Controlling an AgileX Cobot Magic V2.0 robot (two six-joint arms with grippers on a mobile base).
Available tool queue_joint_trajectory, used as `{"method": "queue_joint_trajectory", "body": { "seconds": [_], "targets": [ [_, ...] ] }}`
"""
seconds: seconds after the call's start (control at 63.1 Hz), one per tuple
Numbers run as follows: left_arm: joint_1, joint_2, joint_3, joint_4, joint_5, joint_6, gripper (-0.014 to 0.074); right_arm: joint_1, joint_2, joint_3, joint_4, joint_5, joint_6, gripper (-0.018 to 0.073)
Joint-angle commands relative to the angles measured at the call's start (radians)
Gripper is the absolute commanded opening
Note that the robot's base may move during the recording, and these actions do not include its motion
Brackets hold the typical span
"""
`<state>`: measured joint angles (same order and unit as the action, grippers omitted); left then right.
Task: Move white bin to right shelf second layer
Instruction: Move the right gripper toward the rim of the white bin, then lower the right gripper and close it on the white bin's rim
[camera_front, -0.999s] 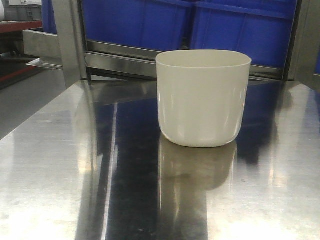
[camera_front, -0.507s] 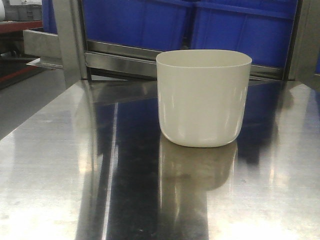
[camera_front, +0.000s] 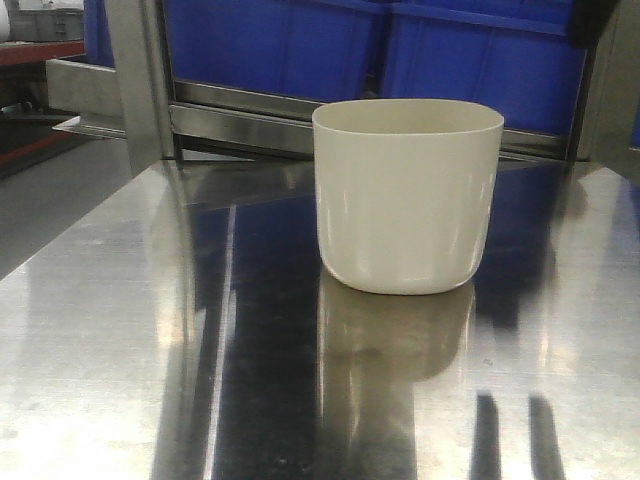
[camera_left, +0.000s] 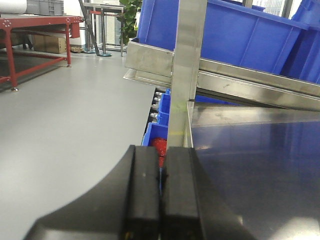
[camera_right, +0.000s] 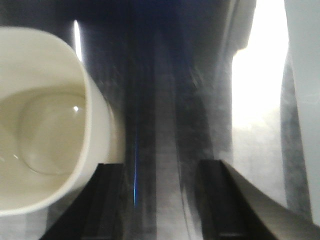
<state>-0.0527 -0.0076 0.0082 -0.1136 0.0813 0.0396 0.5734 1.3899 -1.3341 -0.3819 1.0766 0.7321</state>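
Clenched tight, my left tool (camera_left: 161, 161) shows its two black fingers (camera_left: 145, 190) pressed flat together with nothing between them. It hangs at the left edge of the counter (camera_left: 250, 150), over the grey floor (camera_left: 60, 125). Ahead stands a steel upright post (camera_left: 187, 75), and past it blue crates (camera_left: 240, 35) sit on a sloping steel rack. A red frame (camera_left: 35, 22) stands far off to the left.

From my right wrist, the right tool (camera_right: 160, 200) is spread wide and grasps nothing; only bare counter (camera_right: 160, 125) lies between its dark fingers (camera_right: 102, 200). The white bin (camera_right: 45, 125) sits at the left of this view, outside the gap, its wall just beside the left finger. Whether they touch I cannot tell. I look down into its hollow.

From the front, the white bin (camera_front: 405, 200) stands upright on the counter (camera_front: 120, 350), a little right of centre and toward the far edge. Behind it run a steel rack bar (camera_front: 250, 125) and the blue crates (camera_front: 290, 40). Two dark stripes (camera_front: 510, 440) lie reflected in the near right of the counter.
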Motion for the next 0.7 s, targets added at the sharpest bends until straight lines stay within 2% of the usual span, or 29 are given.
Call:
{"method": "queue_joint_trajectory", "body": {
  "seconds": [0.0, 0.174, 0.682],
  "targets": [
    [-0.005, -0.020, 0.028, -0.001, -0.087, -0.005, 0.0085, 0.003, 0.030, -0.117, -0.013, -0.003, 0.002, 0.0414],
    [-0.005, -0.020, 0.028, -0.001, -0.087, -0.005, 0.0085, 0.003, 0.120, -0.201, 0.026, 0.000, -0.008, 0.0414],
    [-0.005, -0.020, 0.028, -0.001, -0.087, -0.005, 0.0085, 0.009, 0.205, -0.202, 0.034, -0.044, -0.025, 0.0414]
  ]
}}
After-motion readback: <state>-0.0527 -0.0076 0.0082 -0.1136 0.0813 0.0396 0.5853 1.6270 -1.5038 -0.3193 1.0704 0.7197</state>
